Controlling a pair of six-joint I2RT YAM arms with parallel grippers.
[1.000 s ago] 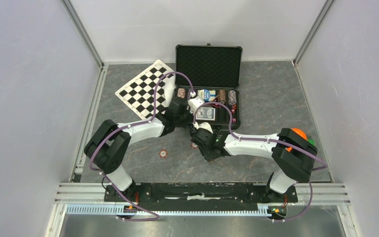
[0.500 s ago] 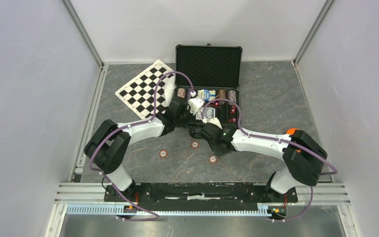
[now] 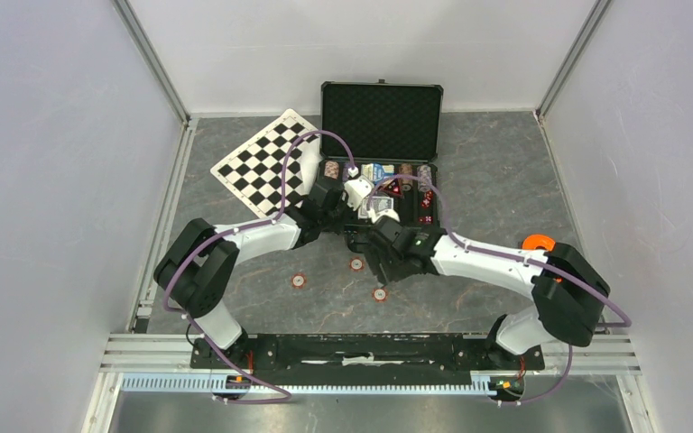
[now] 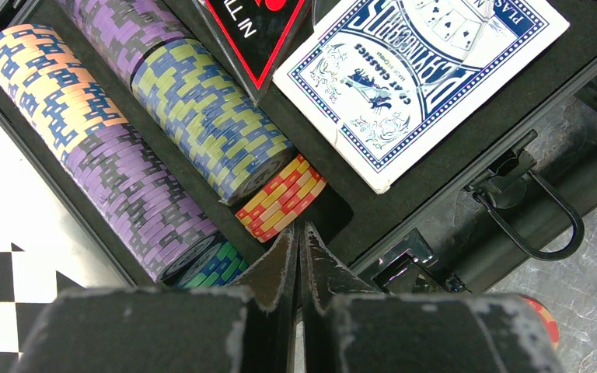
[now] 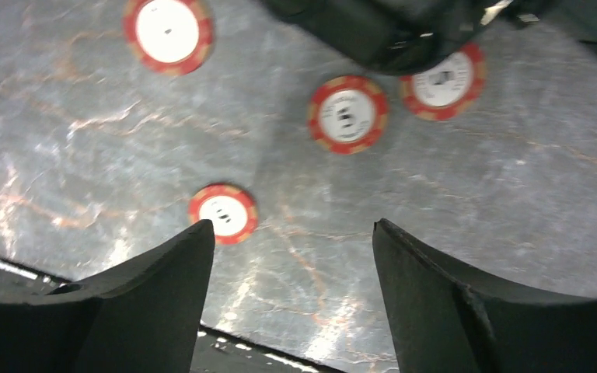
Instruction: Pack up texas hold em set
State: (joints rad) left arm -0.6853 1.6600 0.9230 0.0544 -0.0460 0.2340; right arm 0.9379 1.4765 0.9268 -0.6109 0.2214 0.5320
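Case: black foam-lined case (image 3: 381,122) lies open at far centre of table (image 3: 505,180), lid up, not shut or latched.
Packed so far: chip rows (image 4: 202,116), card deck (image 4: 420,78) and red-black "ALL IN" marker (image 4: 253,31) sit in the tray. The short red-yellow stack (image 4: 281,198) fills only pt of its slot.
L gripper (image 4: 298,241): fingers pressed together, nothing betw. them, hovering over tray's near-left corner, just beside the short stack.
R gripper (image 5: 291,233): fingers spread wide, empty, above bare tabletop in front of case.
Loose chips: at least four red-rimmed loose chips (image 5: 347,113) lie flat outside the case, with the nearest chip (image 5: 222,213) just beyond R fingertips.
Progress, est.: most of set stowed. Left to do: gather strays, close lid.
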